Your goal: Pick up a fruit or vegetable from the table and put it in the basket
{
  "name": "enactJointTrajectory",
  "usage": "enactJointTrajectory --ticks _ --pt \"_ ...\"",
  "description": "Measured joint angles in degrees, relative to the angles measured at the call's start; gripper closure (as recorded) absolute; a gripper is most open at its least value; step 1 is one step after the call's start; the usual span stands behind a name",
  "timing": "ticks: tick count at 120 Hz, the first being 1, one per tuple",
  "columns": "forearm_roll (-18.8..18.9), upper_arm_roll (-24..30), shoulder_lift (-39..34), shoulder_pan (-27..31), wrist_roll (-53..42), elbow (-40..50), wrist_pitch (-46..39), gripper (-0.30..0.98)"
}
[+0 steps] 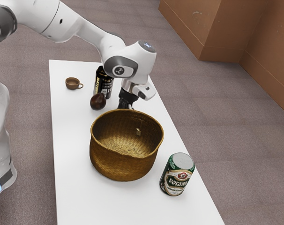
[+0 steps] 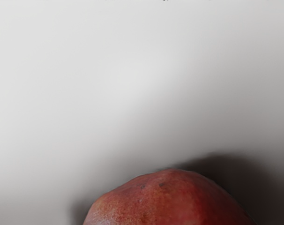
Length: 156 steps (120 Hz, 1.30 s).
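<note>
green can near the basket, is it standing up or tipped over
Upright: the green can stands on the table, its grey lid on top.

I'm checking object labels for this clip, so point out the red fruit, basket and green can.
Red fruit [image 2: 172, 199]: wrist view, on its reddish skin.
Basket [image 1: 117, 166]: exterior view, on its woven outer wall.
Green can [image 1: 176, 181]: exterior view, on its printed side.

The white table [image 1: 72, 140] holds a basket [image 1: 118, 166], cup [image 1: 71, 84] and dark fruit [image 1: 98, 101]. A green can [image 1: 176, 177] and black can [image 1: 103, 86] stand there.
</note>
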<state>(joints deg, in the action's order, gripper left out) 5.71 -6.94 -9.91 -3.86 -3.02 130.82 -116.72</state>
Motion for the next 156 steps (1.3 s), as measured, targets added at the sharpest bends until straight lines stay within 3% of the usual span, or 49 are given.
enactJointTrajectory --ticks 11,30,46,55,84,104,122,156 --pt "0.0 0.0 0.0 0.0 0.0 0.0 -0.2 0.02" --pt "0.0 0.0 0.0 0.0 0.2 0.0 -0.4 0.31" --pt "0.5 0.0 0.0 0.0 0.7 0.0 -0.6 0.48" --pt "0.8 0.0 -0.1 0.0 1.0 -0.1 -0.6 0.38" --pt "1.0 -0.2 -0.3 0.0 1.2 -3.0 0.3 0.37" --pt "2.2 -1.3 -0.3 0.2 0.9 -13.5 5.4 0.35" --pt "1.6 6.4 -0.8 0.1 0.5 -25.5 12.9 0.30" --pt "-4.1 18.6 -6.1 -0.1 0.9 -26.3 20.2 0.33"
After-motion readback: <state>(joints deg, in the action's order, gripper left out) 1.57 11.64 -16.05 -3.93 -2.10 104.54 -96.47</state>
